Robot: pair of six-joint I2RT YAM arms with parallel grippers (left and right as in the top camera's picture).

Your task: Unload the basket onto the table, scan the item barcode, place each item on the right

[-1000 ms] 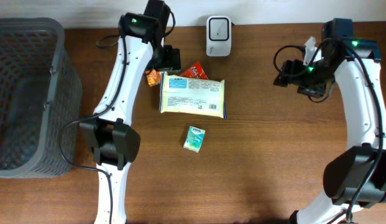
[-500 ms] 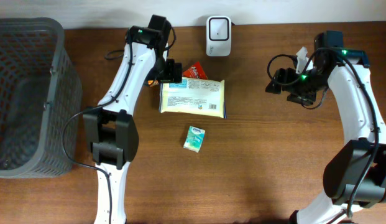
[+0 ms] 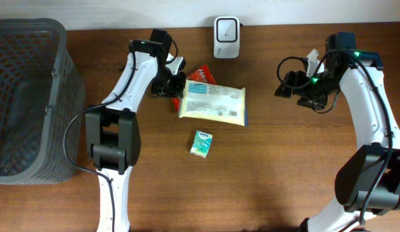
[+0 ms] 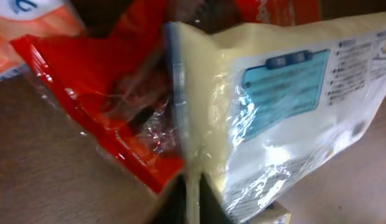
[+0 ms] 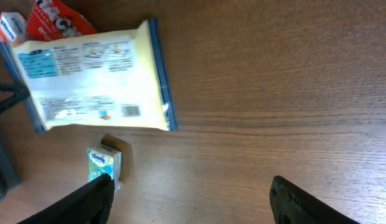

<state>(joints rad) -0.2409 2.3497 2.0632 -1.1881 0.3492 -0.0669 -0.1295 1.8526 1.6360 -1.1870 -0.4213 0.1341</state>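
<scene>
A pale yellow wipes packet [image 3: 212,103] lies label up in the middle of the table, slightly tilted. My left gripper [image 3: 176,90] is shut on its left sealed edge. In the left wrist view the seam runs down between the dark fingers of the left gripper [image 4: 193,200], and the packet [image 4: 286,93] spreads to the right. From the right wrist view the packet [image 5: 93,74] shows a small barcode [image 5: 130,111] near its lower edge. My right gripper [image 3: 285,84] hovers open at the right, well clear of the packet. Nothing is between the fingers of the right gripper [image 5: 193,193].
A white scanner unit [image 3: 226,28] stands at the back edge. A red snack bag [image 3: 201,73] and a small orange pack [image 4: 31,25] lie behind the packet. A green tissue pack [image 3: 201,143] sits in front. A grey mesh basket [image 3: 58,77] fills the left side.
My left gripper has shut on the packet's left edge. The packet has shifted right and tilted. The right arm moved slightly left, then held still.
</scene>
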